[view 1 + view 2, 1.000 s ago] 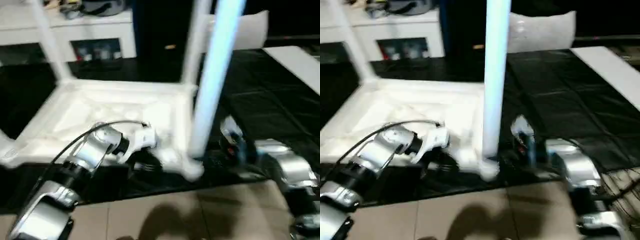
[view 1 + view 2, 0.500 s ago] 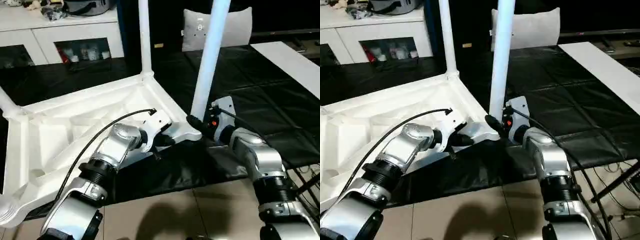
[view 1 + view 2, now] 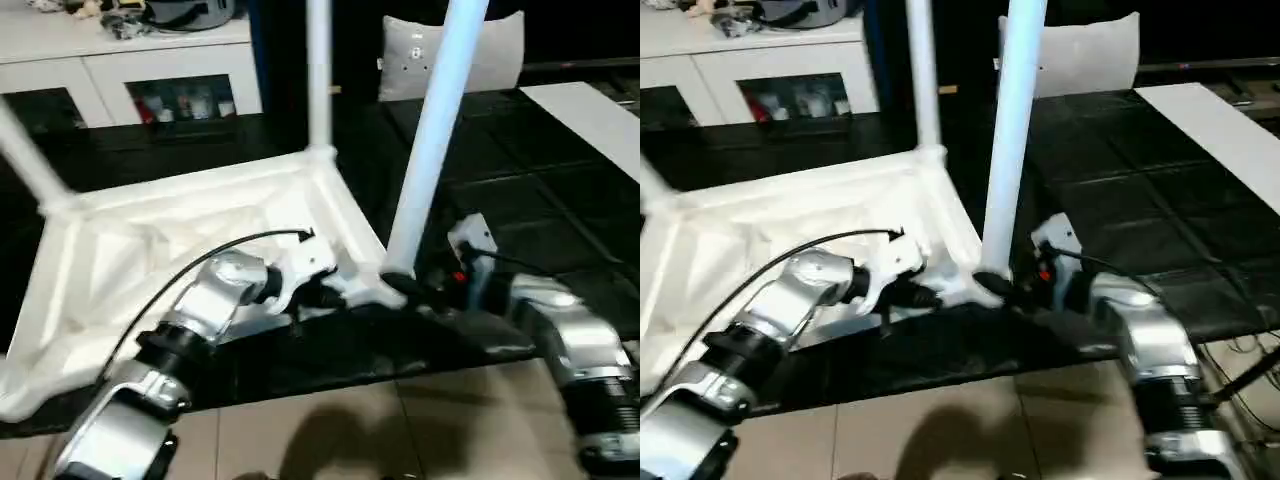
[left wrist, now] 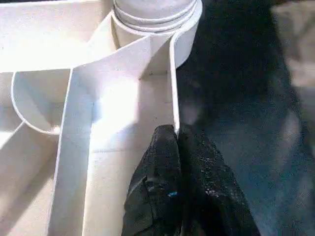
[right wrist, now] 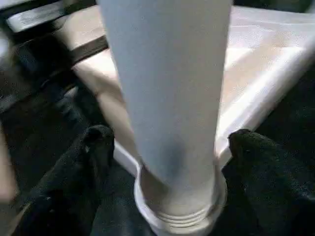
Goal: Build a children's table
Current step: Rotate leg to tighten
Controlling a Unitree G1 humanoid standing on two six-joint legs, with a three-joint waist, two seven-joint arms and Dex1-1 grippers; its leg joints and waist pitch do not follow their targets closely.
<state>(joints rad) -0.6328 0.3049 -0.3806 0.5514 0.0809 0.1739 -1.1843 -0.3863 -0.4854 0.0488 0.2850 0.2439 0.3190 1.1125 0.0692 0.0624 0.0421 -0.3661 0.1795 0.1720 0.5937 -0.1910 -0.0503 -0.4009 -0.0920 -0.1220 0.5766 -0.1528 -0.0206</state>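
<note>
Three legs rise upright from the corner sockets of the upturned white table top (image 3: 190,250), lying ribbed side up on a black mat (image 3: 520,210). Right gripper (image 5: 167,142) spreads wide, its fingers (image 5: 96,142) flanking the nearest leg (image 3: 430,150) without touching. Left gripper (image 4: 176,135) is pinched tight on the top's thin rim beside that socket, forearm reaching forward.

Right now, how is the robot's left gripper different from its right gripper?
The left gripper is shut, its fingers pinched on the thin rim of the upside-down table top. The right gripper is open, a finger on each side of the near leg, with a gap between them and the leg. So the left holds the table, while the right holds nothing. Both have two black fingers and are at the same corner.
</note>
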